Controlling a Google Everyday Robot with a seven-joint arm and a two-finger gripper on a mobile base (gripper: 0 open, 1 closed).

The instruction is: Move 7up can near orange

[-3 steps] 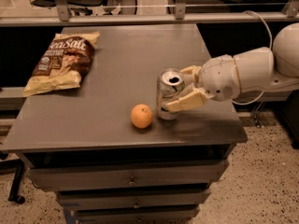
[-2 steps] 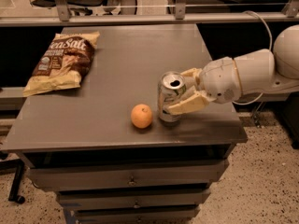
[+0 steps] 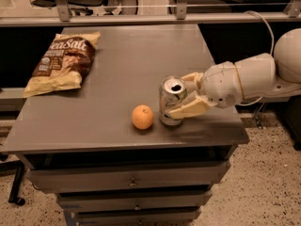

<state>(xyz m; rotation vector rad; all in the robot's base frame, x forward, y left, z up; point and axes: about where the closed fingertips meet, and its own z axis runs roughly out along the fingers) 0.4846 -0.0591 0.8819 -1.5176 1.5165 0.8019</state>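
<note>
The silver 7up can [image 3: 170, 102] stands upright on the grey table [image 3: 122, 69], near the front right, its opened top facing up. The orange [image 3: 142, 117] lies just left of the can, a small gap apart. My gripper [image 3: 178, 96] reaches in from the right with its cream fingers [image 3: 187, 109] on either side of the can, one behind and one in front, opening around it. The white arm [image 3: 244, 79] stretches off to the right.
A brown and yellow sea salt chip bag [image 3: 61, 62] lies at the table's back left. The table's front edge [image 3: 127, 147] is close below the orange and can. Drawers sit underneath. Chairs and a rail stand beyond the far edge.
</note>
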